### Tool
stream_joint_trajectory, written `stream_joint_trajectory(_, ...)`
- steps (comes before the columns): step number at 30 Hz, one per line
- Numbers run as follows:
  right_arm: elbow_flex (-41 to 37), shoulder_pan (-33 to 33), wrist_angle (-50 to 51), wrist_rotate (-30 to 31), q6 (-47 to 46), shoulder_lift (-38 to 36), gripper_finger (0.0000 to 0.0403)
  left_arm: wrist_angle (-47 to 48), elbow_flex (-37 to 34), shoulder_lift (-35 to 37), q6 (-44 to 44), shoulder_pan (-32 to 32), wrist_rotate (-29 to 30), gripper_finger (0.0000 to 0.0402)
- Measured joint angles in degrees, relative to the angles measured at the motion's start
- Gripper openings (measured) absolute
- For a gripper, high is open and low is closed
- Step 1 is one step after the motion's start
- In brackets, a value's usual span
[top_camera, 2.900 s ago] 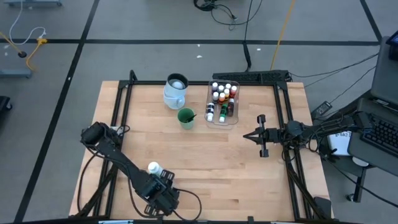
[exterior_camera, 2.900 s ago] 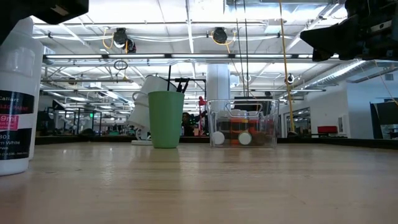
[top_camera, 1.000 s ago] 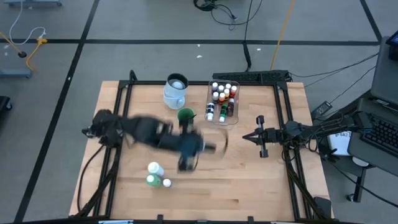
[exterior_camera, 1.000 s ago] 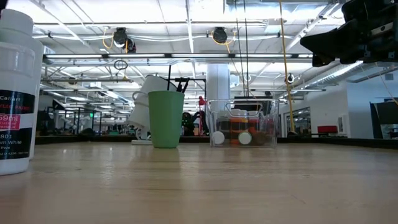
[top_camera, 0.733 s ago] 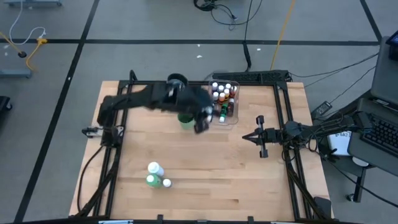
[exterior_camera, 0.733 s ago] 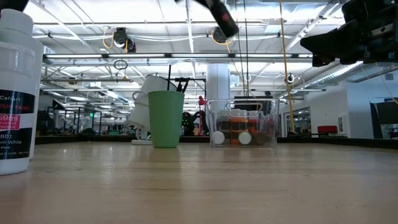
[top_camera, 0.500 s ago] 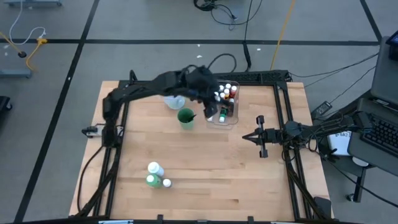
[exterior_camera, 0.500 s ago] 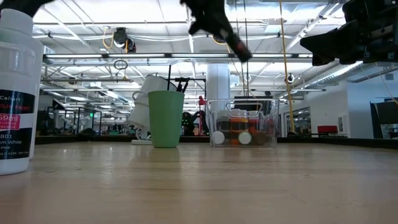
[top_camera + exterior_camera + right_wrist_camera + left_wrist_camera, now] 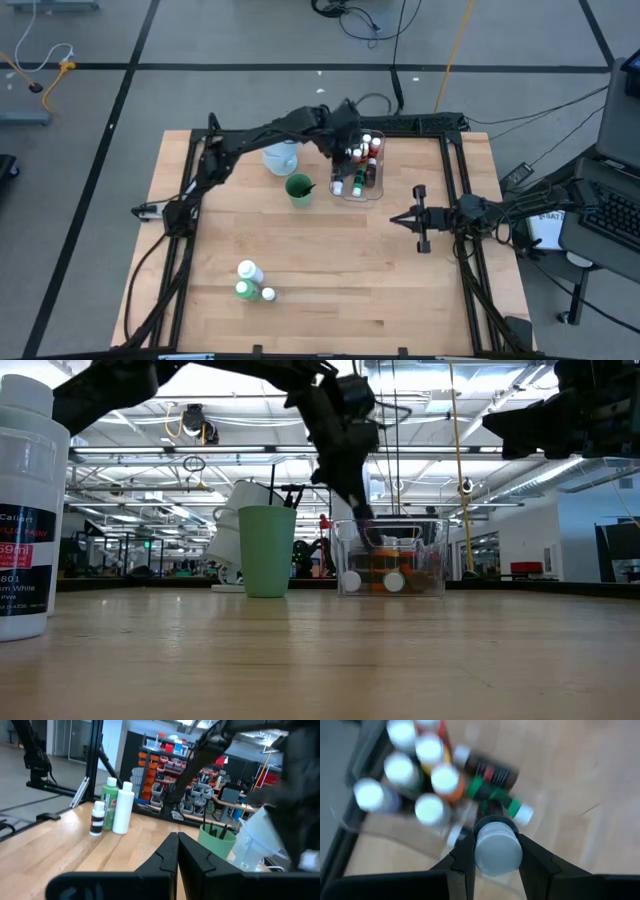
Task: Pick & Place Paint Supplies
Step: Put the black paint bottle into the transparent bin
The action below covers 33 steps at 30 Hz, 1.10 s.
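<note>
High view puts my left claw over the tub at upper centre of the tabletop, so the load drops among the small bottles. Only the left wrist view shows that load: a grey-capped bottle pinched between my fingers. My right claw waits closed, mid-right.
</note>
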<state>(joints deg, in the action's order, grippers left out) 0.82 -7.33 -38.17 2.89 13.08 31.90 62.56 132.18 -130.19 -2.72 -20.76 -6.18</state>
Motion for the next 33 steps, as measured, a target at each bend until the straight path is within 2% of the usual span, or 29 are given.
stream_joint_trajectory(6,-0.02,0.19,-1.47,0.0,3.65,-0.02,0.0002,0.0,-0.22,-1.6,-0.54,0.91,9.15,0.0105)
stream_joint_trajectory(14,0.0,0.19,-1.86,0.02,6.67,0.02,0.0002,0.0,-0.29,-1.88,-3.27,0.36,9.07,0.0105)
stream_joint_trajectory(19,0.0,0.21,-1.92,0.01,7.79,0.0,0.0002,-4.65,-0.29,-2.94,-4.23,0.22,8.89,0.0105)
stream_joint_trajectory(33,0.0,0.21,-1.82,0.0,7.3,0.07,0.0002,-3.08,-0.35,-6.22,-3.63,-0.39,11.17,0.0105)
